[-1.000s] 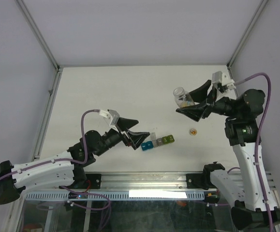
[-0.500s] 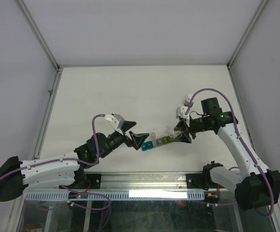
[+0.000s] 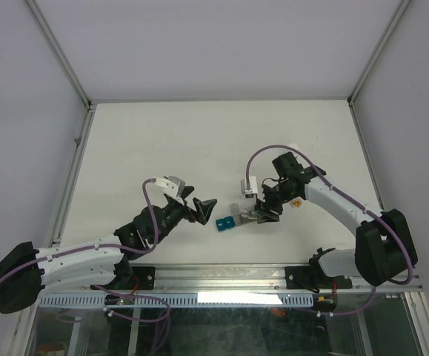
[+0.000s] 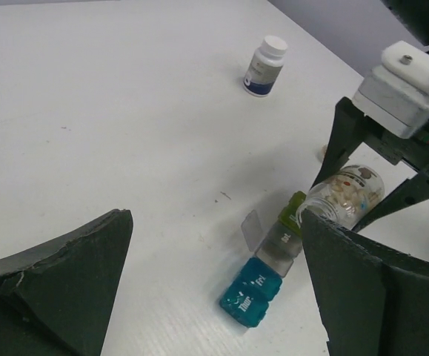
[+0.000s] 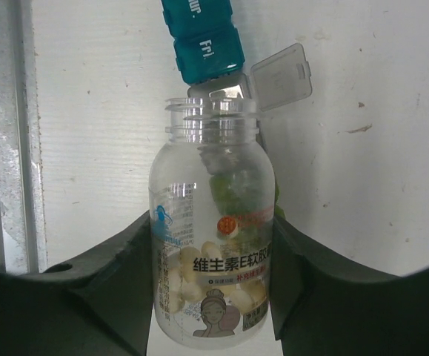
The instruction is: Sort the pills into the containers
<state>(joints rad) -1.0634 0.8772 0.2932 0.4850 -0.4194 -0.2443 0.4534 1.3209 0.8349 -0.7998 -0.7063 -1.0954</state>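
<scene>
The containers [image 4: 267, 276] are a short strip of joined compartments on the white table, with blue and teal at the near end. The grey one has its lid [image 4: 253, 227] flipped open, and olive lies beyond it. The strip also shows in the top view [image 3: 225, 222] and the right wrist view [image 5: 203, 33]. My right gripper [image 5: 213, 297] is shut on a clear bottle [image 5: 213, 245] of pale pills. The bottle is tipped with its mouth right over the open grey compartment. My left gripper [image 3: 201, 206] is open and empty just left of the strip.
A white-capped pill bottle [image 4: 265, 67] stands farther back on the table. A small orange thing [image 3: 296, 201] lies beside the right wrist. The metal rail of the table's near edge [image 5: 3, 148] runs in front of the strip.
My right gripper has carried the clear bottle from the back right down to the strip and tipped its mouth over the grey compartment. My left gripper has shifted slightly.
</scene>
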